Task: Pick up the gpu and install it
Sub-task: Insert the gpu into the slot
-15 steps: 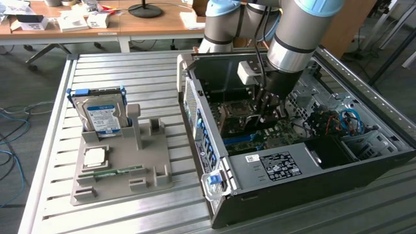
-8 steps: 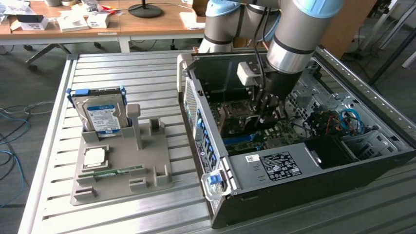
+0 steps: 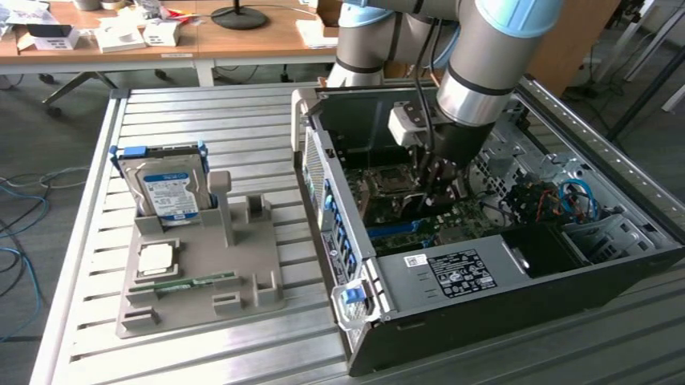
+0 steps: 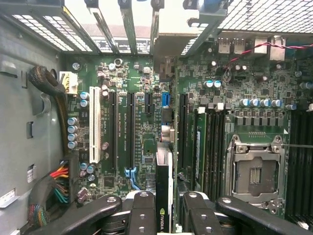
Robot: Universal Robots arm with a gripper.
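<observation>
In the wrist view the gpu (image 4: pixel 163 218), a thin dark card with a green logo seen edge-on, sits between my gripper's black fingers (image 4: pixel 142 210). My gripper (image 4: pixel 164 205) is shut on it, just above the green motherboard (image 4: pixel 142 147) and roughly in line with the long black expansion slots (image 4: pixel 131 127). In the exterior view my gripper (image 3: pixel 441 180) reaches down into the open computer case (image 3: pixel 450 277), and the arm hides most of the card there.
The case's slotted rear wall (image 4: pixel 122 24), a cable bundle (image 4: pixel 54 191), the processor socket (image 4: pixel 254 171) and memory slots (image 4: pixel 210 147) surround the card. Outside the case, a grey holder (image 3: pixel 204 297) on the slatted metal table carries a hard drive (image 3: pixel 169 191) and a memory stick (image 3: pixel 198 282).
</observation>
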